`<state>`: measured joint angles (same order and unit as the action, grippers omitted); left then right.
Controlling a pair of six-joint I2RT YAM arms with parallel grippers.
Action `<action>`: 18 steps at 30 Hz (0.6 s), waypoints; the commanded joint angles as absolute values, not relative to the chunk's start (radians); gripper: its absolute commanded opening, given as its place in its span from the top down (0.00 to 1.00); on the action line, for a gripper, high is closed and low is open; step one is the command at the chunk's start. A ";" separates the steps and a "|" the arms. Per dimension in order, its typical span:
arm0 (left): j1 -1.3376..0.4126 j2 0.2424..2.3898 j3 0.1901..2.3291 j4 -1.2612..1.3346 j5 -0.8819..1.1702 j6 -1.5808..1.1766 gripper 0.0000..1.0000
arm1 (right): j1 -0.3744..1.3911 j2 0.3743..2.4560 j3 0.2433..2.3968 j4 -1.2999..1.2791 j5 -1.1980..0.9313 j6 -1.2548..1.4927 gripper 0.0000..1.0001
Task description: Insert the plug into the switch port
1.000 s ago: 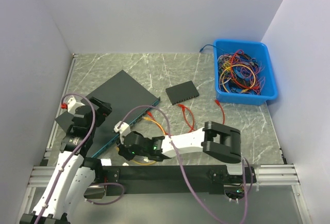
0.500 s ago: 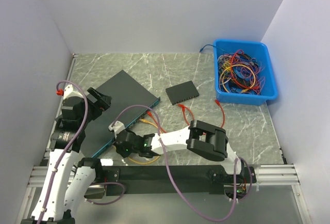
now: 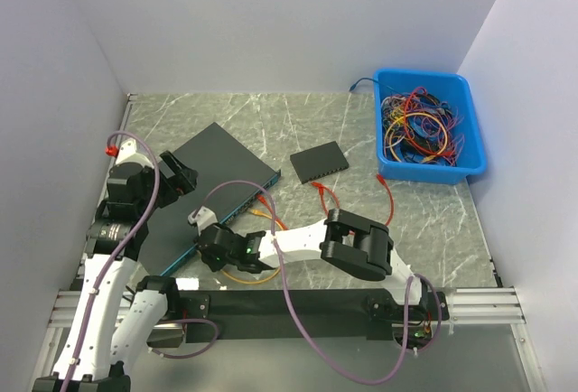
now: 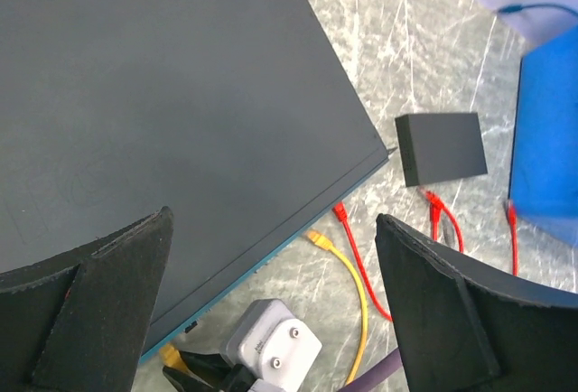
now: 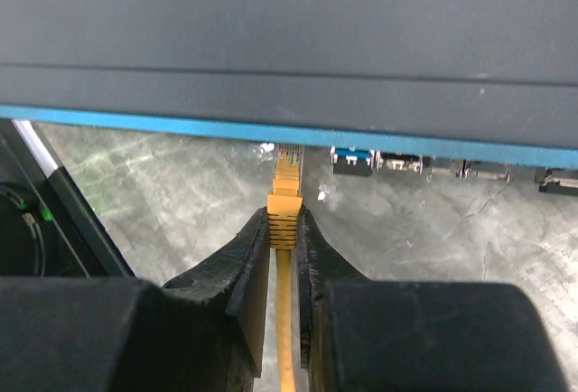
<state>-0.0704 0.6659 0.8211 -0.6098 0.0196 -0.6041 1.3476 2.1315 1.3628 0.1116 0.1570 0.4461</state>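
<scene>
The plug (image 5: 286,180) is small and yellow, with a blocky body and a thin paler tip. A yellow cable (image 5: 284,320) runs back from it, down between the two black fingers of the right gripper (image 5: 283,220). Those fingers are squeezed tight on the back part of the plug, one on each side. The plug points straight at the front of the switch (image 5: 289,40), and its tip reaches the bright blue strip along the switch's bottom edge. I cannot tell if the tip is inside a hole or only touching the front. A row of little ports (image 5: 352,161) sits just to the right of the plug, under the same blue strip. The switch is a big, flat, dark box lying at a slant on the gray stone table (image 3: 271,116). The left gripper (image 4: 275,220) hangs above the switch with its two fingers spread wide apart, and it holds nothing. Near the far corner of the switch sits a small black box (image 4: 442,146), and red cables (image 4: 357,256) lie on the table beside it. A blue bin (image 3: 429,171) full of tangled wires stands well apart, at the right side of the table.
</scene>
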 commanded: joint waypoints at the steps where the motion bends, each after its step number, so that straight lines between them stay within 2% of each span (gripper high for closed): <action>1: -0.064 0.663 0.813 -0.574 0.063 -0.571 0.01 | 1.342 2.152 1.413 0.094 0.196 0.457 1.00; 18: -0.064 0.632 0.804 -0.569 0.058 -0.580 0.01 | 1.315 2.186 1.460 0.008 0.318 0.557 1.00</action>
